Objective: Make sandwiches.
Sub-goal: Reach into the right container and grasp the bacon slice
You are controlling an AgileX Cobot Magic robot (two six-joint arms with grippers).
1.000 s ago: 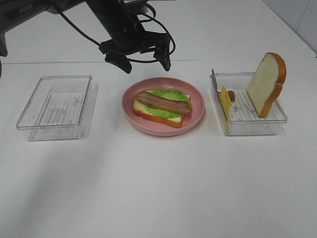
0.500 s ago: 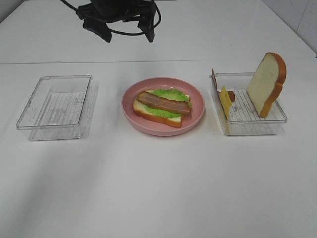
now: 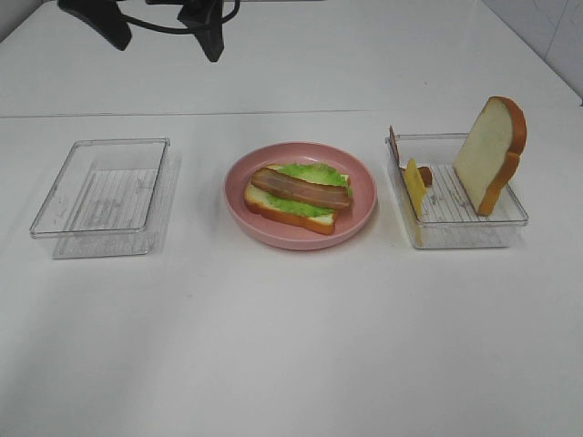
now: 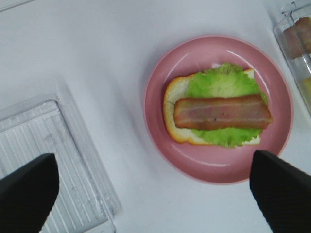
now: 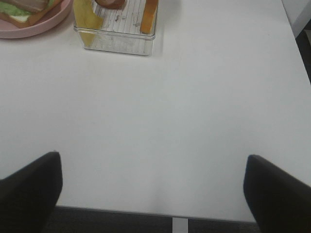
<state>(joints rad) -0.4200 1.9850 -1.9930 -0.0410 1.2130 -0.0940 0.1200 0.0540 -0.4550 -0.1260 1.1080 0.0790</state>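
As the white table (image 3: 291, 346) is viewed from the high camera, three containers are seen in a row across it: a clear plastic tray (image 3: 55, 228) on the left, a pink round plate (image 3: 273, 238) in the middle, and a second clear tray (image 3: 460, 235) on the right.

Only a ribbed floor is shown inside the left tray.

An open sandwich (image 3: 296, 196) is laid on the plate. It is built from a white bread slice (image 3: 264, 205) with tan crust at the bottom, a green lettuce leaf (image 3: 319, 171) spread over it, and one brown bacon strip (image 3: 301, 187) laid lengthwise on top.

In the right tray a second bread slice (image 3: 490, 155) is stood on edge, rising well above the rim. A yellow cheese slice (image 3: 414, 187) is propped against the wall nearest the plate, and more bacon (image 3: 424, 175) is tucked just behind it.

The left gripper (image 3: 168, 36) is held high over the far side of the table, beyond the left tray and the plate. Its jaws are spread wide and nothing is gripped; in its wrist view the plate and sandwich are framed between the two dark fingers (image 4: 26, 194).

The right gripper (image 5: 154, 191) is shown only by its own wrist camera. Its jaws are likewise spread wide, with nothing held, above bare table well apart from the right tray.
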